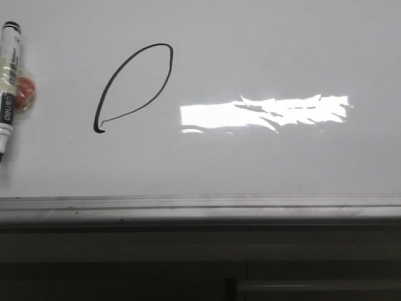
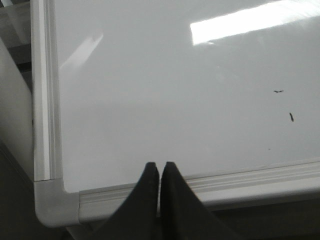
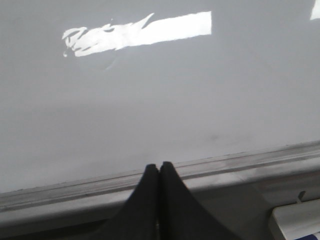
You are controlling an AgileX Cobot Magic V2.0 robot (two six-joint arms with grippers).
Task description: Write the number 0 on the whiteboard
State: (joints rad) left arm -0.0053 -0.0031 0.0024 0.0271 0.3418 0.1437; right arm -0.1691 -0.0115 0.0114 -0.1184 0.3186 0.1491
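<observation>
A lab-style workbench setup, judging by the glossy white grey-framed whiteboard [image 1: 263, 163] lying flat with a black-capped white marker [image 1: 9, 81].

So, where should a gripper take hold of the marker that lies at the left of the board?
Probably at mid-barrel of the marker, coming from above, fingers closing across its width. It lies flat on the whiteboard, lengthwise away from the robot. Stay clear of the red lump taped to its side.

— Where does the front view sit?
— Close above the whiteboard [image 1: 263, 163], facing forward over its near frame.
— The wrist views?
— Each looks down past closed fingers [image 2: 148, 187] at that same frame edge, the left at a corner.
</observation>
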